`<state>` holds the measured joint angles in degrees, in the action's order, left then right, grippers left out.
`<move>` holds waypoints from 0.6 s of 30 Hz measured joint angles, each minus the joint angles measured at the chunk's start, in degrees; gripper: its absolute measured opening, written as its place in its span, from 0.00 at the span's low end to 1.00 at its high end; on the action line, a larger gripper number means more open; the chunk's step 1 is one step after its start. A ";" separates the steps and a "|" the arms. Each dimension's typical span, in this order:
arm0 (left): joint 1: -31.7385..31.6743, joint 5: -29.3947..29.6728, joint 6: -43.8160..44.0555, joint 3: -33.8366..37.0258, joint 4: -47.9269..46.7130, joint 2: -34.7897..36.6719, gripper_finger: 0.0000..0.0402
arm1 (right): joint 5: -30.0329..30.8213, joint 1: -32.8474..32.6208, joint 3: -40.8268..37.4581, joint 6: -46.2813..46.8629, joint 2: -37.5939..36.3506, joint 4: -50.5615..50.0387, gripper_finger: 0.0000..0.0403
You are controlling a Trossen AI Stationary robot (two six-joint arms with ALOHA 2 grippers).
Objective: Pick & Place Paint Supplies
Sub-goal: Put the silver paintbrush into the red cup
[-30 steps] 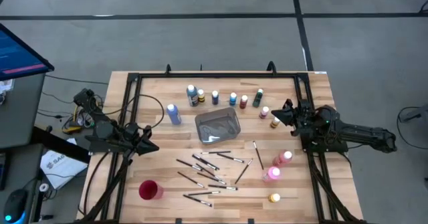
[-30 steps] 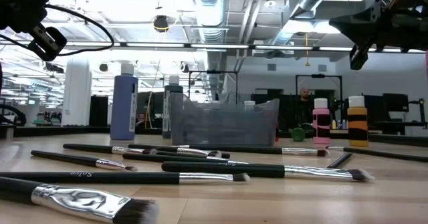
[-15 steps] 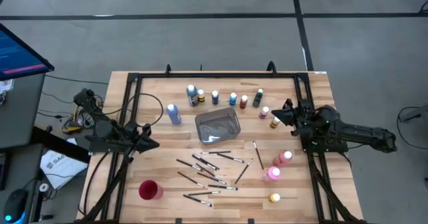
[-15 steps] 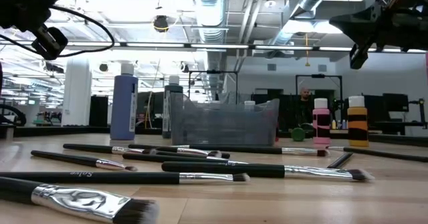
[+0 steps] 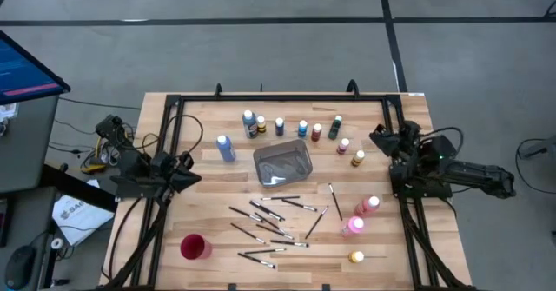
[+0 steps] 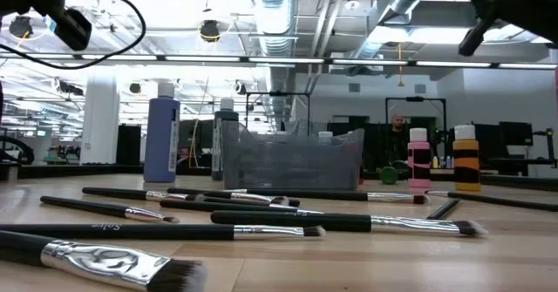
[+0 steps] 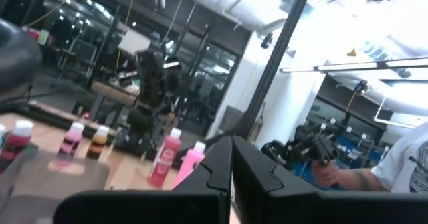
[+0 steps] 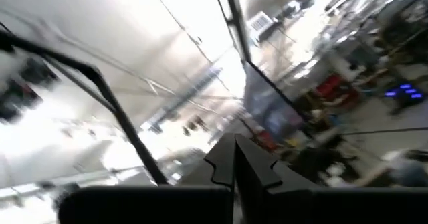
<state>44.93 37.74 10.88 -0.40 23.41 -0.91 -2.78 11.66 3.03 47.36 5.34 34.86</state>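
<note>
Several small paint bottles [image 5: 291, 128] stand in a row at the far side, and a blue one [image 5: 226, 148] stands left of the grey tray [image 5: 282, 163]. Two pink bottles [image 5: 361, 216] and a yellow one [image 5: 356, 257] stand at the near right. Several thin dark paintbrushes [image 5: 274, 221] lie scattered on the wood near the front. My left gripper [image 5: 195, 177] hangs shut above the table's left side, tipped upward, with nothing in it. My right gripper [image 5: 375, 137] is shut and empty above the right side, near a yellow bottle [image 5: 358, 159].
A red cup [image 5: 194, 246] stands at the near left. A black frame [image 5: 261, 98] runs around the tabletop. Cables [image 5: 187, 139] loop by the left arm. In the left wrist view a person's arm [image 7: 401, 174] shows beyond the table.
Both grippers have risen and tipped their fingers upward while rolling at the wrist, staying shut. In the low view both arms have moved toward the top of the picture. The bottles, brushes, tray and cup have stayed in place.
</note>
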 joint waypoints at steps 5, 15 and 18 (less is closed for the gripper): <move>0.00 -4.71 -3.03 0.00 2.64 0.00 0.01 | 5.58 0.64 0.28 5.54 0.03 -0.36 0.00; 0.00 -17.78 -11.06 0.00 9.45 0.00 0.01 | 5.59 0.49 21.13 2.87 16.04 -41.18 0.16; 0.00 -18.22 -11.09 0.00 9.47 0.00 0.01 | 5.40 -1.09 30.33 0.84 24.49 -53.54 0.18</move>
<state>44.93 19.52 -0.21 -0.40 32.88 -0.91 2.61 10.57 33.37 48.20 29.83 -18.68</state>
